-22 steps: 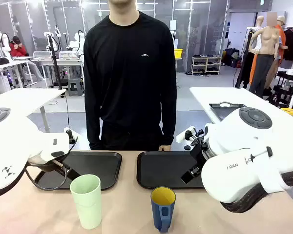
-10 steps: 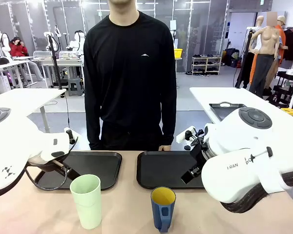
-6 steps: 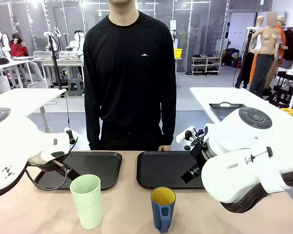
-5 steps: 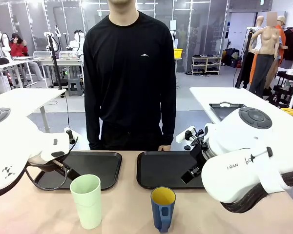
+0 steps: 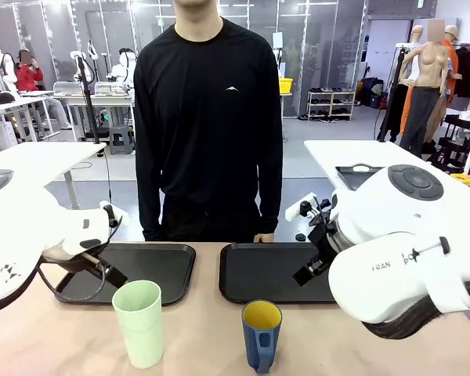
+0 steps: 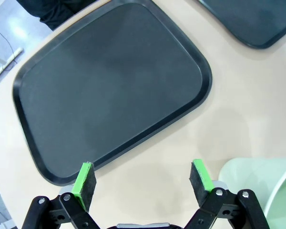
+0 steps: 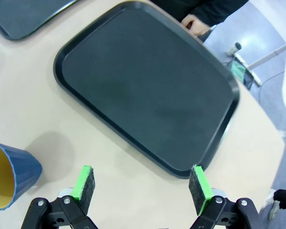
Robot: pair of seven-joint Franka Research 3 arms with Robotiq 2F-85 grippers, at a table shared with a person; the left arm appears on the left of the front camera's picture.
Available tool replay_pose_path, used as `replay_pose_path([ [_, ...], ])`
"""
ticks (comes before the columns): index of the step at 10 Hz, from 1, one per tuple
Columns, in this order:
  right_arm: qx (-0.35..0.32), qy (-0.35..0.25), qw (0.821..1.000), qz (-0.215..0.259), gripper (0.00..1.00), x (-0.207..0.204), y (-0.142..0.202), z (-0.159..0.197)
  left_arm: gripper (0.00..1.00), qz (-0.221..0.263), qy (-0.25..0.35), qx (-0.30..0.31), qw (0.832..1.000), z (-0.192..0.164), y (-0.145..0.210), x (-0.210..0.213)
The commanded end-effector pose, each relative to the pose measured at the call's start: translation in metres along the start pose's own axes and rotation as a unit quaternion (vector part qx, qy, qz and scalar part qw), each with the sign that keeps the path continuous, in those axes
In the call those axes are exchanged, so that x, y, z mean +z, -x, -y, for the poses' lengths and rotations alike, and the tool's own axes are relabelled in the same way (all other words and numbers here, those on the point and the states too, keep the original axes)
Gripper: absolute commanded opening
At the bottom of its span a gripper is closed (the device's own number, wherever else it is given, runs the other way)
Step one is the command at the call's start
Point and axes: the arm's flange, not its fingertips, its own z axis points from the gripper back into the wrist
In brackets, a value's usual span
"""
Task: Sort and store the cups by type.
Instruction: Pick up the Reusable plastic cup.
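Note:
A tall pale mint-green tumbler [image 5: 139, 321] stands on the table near the front, left of centre. To its right is a shorter dark blue mug [image 5: 261, 333], yellow inside. My left gripper [image 6: 143, 174] hovers open over the table at the near edge of the left black tray [image 6: 109, 86]. The tumbler's rim [image 6: 257, 186] lies just off its right finger. My right gripper [image 7: 142, 179] hovers open at the near edge of the right black tray [image 7: 148, 90], and the mug [image 7: 9, 174] sits off to its left. Neither gripper holds anything.
Two black trays [image 5: 164, 266] [image 5: 262, 270] lie side by side at the table's far edge. A person in black [image 5: 207, 117] stands right behind them, with a hand [image 5: 264, 236] at the table edge. My bulky right arm [image 5: 407, 258] hangs over the table's right side.
Both arms have shifted slightly, the right one a little up and to the right. The cups and trays have not moved, and both grippers stay open.

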Motion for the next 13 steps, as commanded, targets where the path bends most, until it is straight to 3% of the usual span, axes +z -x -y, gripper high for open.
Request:
replay_pose_path([
  [1, -0.002, 0.047, 0.999, 0.003, 1.0, 0.031, -0.016, -0.017, 1.0, 0.014, -0.017, 0.016, 1.0, -0.002, -0.014, 0.038],
  [4, 0.019, 0.108, 0.994, 0.024, 1.0, 0.099, -0.048, -0.03, 1.0, 0.073, -0.068, 0.012, 0.995, -0.007, -0.032, 0.114],
  [7, 0.003, 0.155, 0.987, 0.041, 1.0, 0.154, -0.059, -0.048, 1.0, 0.106, -0.081, 0.01, 0.991, 0.011, -0.028, 0.161],
  [9, -0.022, 0.173, 0.984, 0.044, 1.0, 0.172, -0.061, -0.059, 1.0, 0.122, -0.077, 0.009, 0.99, 0.022, -0.023, 0.182],
  [13, -0.033, 0.165, 0.985, 0.045, 1.0, 0.177, -0.057, -0.06, 1.0, 0.114, -0.065, -0.002, 0.991, 0.026, -0.02, 0.185],
])
